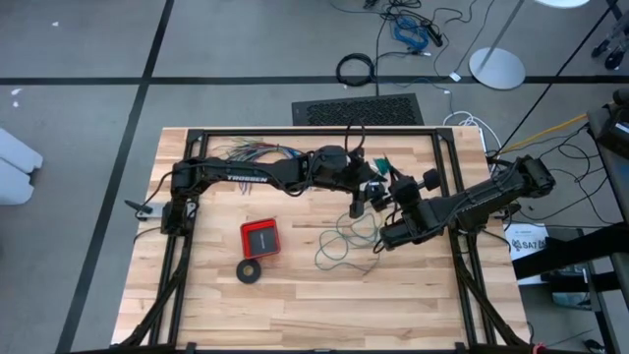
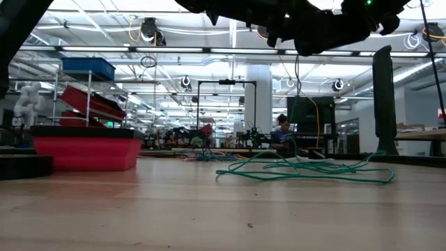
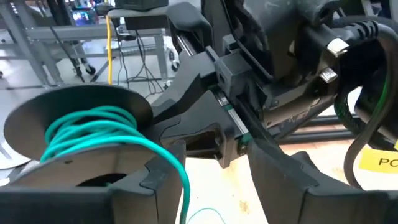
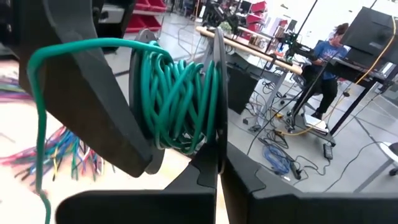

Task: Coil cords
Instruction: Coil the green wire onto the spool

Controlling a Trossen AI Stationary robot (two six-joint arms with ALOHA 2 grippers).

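One red box (image 1: pixel 260 237) and black ring (image 1: pixel 250 270) beside loose teal wire (image 1: pixel 346 239).

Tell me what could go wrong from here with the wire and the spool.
1. The right gripper pinches only the thin flange of the spool, so the spool might tip or slip.
2. Much teal wire lies loose and looped on the table; it may knot or snag as it is wound.
3. The left gripper is open beside the spool, so the strand could slacken and unwind.
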